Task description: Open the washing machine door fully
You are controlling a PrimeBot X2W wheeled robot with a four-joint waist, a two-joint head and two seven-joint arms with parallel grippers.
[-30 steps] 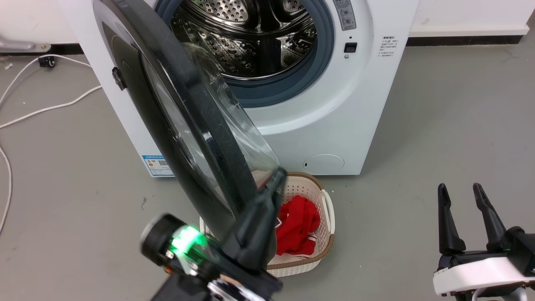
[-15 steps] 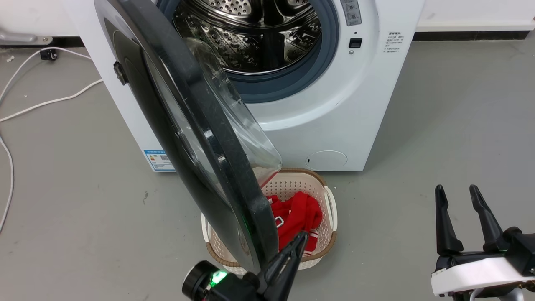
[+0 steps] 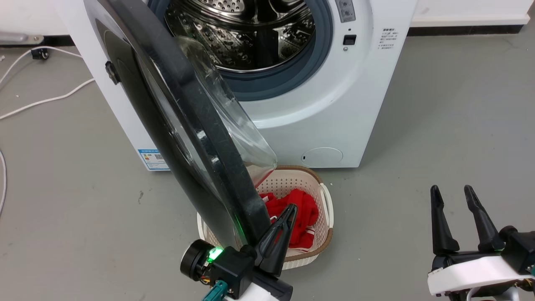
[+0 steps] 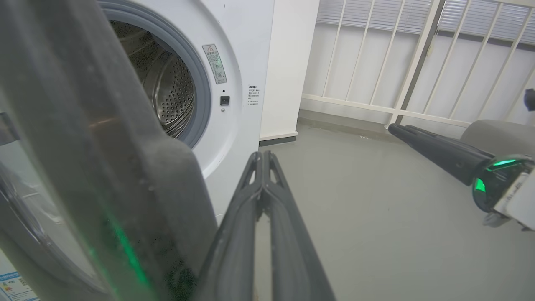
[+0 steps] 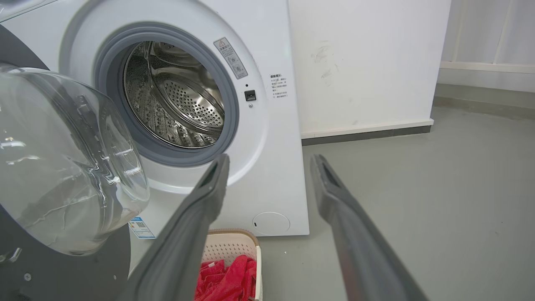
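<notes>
A cream perforated plastic laundry basket (image 3: 292,184) on the grey floor (image 3: 418,125) holds crumpled red cloth (image 3: 309,217); white cables (image 3: 42,101) trail near the floor's left edge.

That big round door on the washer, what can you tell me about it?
The washing machine door is a large round disc, glossy black, seemingly plastic, with a bulging clear glass bowl on its inner side. It stands swung out partway from the washing machine, attached on the left, edge-on to the head view, its low rim over the laundry basket. The shut left gripper sits beside that rim; contact is unclear.
</notes>
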